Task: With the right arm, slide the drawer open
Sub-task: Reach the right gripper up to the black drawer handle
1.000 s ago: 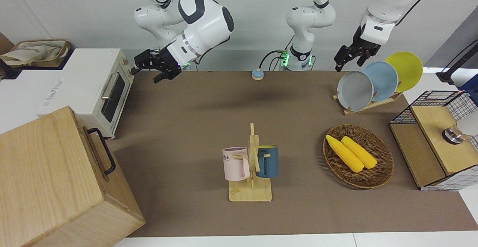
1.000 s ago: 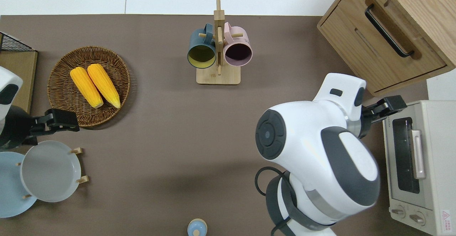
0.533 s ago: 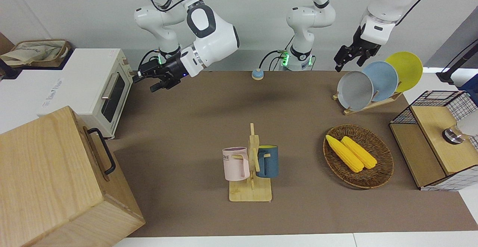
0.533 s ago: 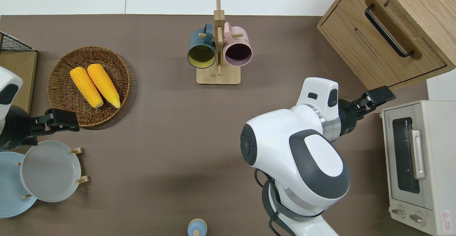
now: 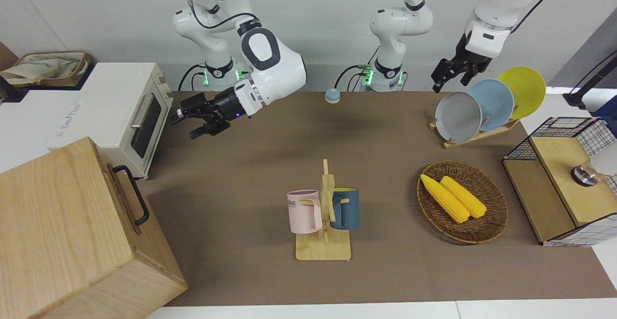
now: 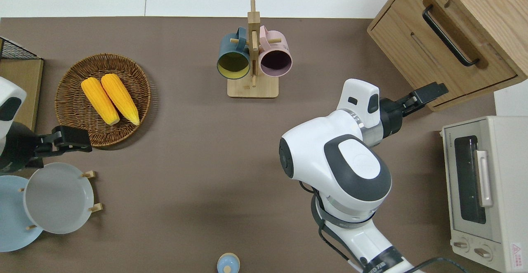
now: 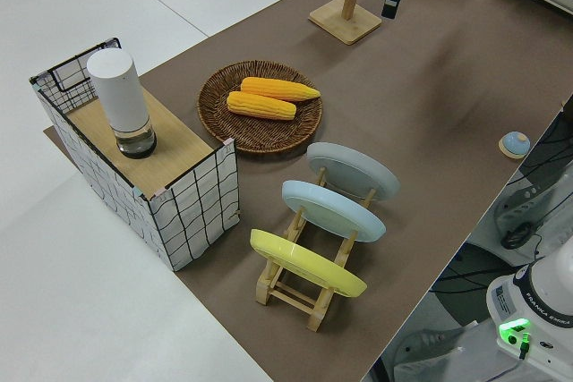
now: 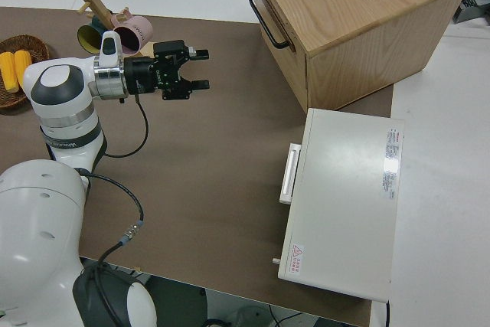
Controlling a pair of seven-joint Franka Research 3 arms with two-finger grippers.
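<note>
Two white jointed arms stand at the brown-covered desk (image 5: 250, 174), and only the right arm (image 6: 350, 157) is at work; the left arm is parked, and its black tool (image 5: 450, 75) is spread open. The right arm's black two-finger tool (image 8: 197, 70) is up in the air with its fingers spread apart and nothing between them, as the right side view shows. In the overhead view it sits over the desk at the lower front corner of the large pale wooden box (image 6: 486, 5), near the gap between that box and the white toaster oven with a silver handle (image 6: 489, 190), and it is apart from both.

The wide, shallow, light-wood drawer (image 6: 443, 54) makes up the upper front of the box, which stands at the right arm's end of the desk, farther from the robots than the toaster oven. The drawer's front lies flush with the box, so it is shut. Its black metal bar handle (image 6: 449, 36) is untouched, well apart from the tool.

Toward the middle of the desk stands a wooden mug rack (image 6: 252, 50) carrying a dark blue mug (image 6: 233, 56) and a pink mug (image 6: 275, 55).
</note>
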